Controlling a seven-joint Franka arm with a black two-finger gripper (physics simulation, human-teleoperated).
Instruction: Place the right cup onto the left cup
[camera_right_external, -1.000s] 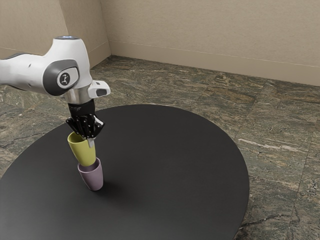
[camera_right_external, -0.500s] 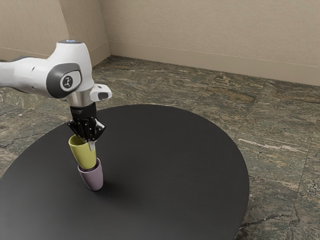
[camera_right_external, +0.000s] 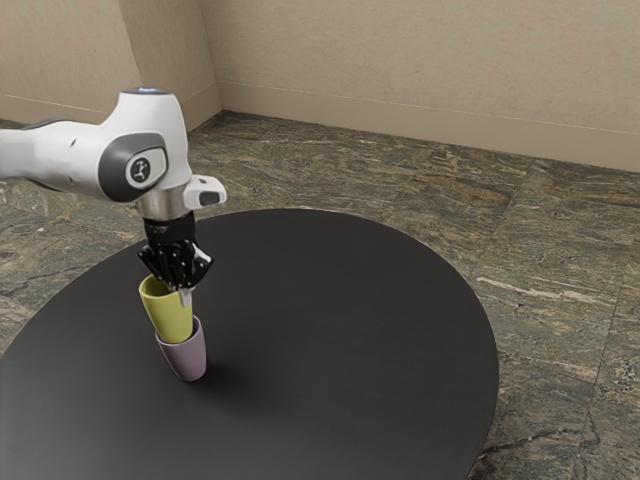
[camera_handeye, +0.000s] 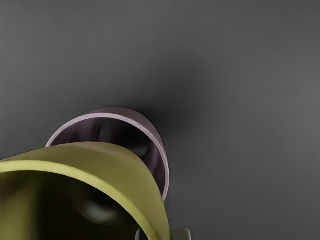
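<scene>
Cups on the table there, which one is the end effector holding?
The yellow cup: the end effector grips its wall, while the mauve cup stands ungripped below.

In the wrist view, the yellow cup (camera_handeye: 120, 162), cropped by the edge, hid part of the pink cup (camera_handeye: 125, 114). Exterior-view edges cropped the table (camera_right_external: 350, 340) and robot arm (camera_right_external: 60, 160).

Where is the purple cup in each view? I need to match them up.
Exterior view: purple cup, left of centre on the black table, beneath the yellow cup.
Wrist view: partly hidden behind the yellow cup, its pale purple rim curving out past the yellow wall.
Shared landmark: the yellow cup's rim.
</scene>
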